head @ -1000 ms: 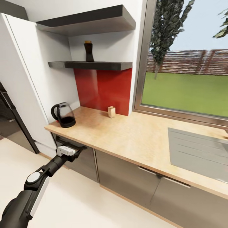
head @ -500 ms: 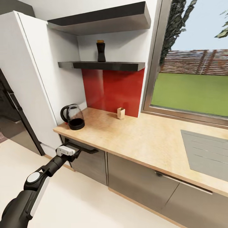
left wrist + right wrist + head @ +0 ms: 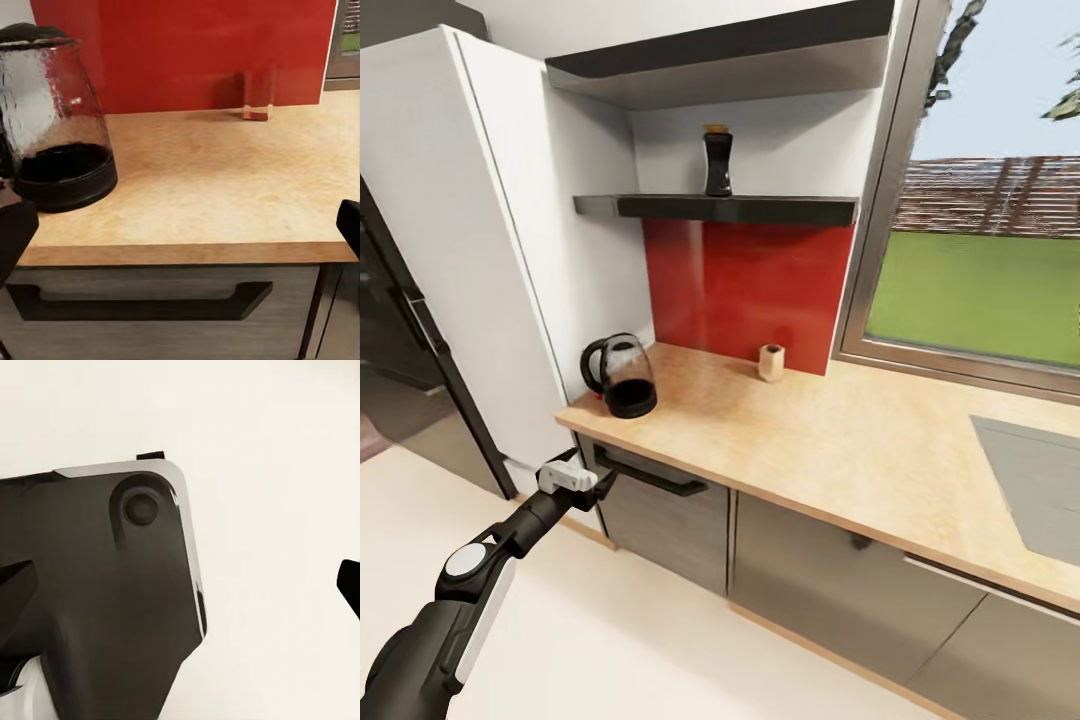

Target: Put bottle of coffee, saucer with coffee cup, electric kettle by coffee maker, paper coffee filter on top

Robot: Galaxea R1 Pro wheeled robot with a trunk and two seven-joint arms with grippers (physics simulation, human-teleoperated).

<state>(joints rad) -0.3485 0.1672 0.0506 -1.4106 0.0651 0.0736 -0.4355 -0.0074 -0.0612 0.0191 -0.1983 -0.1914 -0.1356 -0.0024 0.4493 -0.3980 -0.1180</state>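
Observation:
The bottle of coffee (image 3: 718,160) stands upright on the lower kitchen shelf (image 3: 780,209) above a red backsplash. At the left end of the kitchen countertop (image 3: 830,440) sits the electric kettle (image 3: 622,376), with dark liquid inside. My left gripper (image 3: 603,482) hangs open in front of the drawer, below the counter edge and short of the kettle (image 3: 56,135). Its fingertips (image 3: 349,225) sit wide apart with nothing between them. My right gripper (image 3: 180,585) is open over the floor beside the robot's dark base. The coffee maker, saucer, coffee cup and paper coffee filter are out of view.
A small clear glass (image 3: 771,362) stands by the backsplash. A tall white cabinet (image 3: 490,250) borders the counter's left end, with a dark appliance (image 3: 400,340) beyond it. A grey sink drainer (image 3: 1040,480) lies at the right. Drawer handle (image 3: 142,304) faces the left gripper.
The whole picture has shifted right, so the camera has turned left. The left arm keeps its place in the view. Bottle, kettle and glass stay put on shelf and counter.

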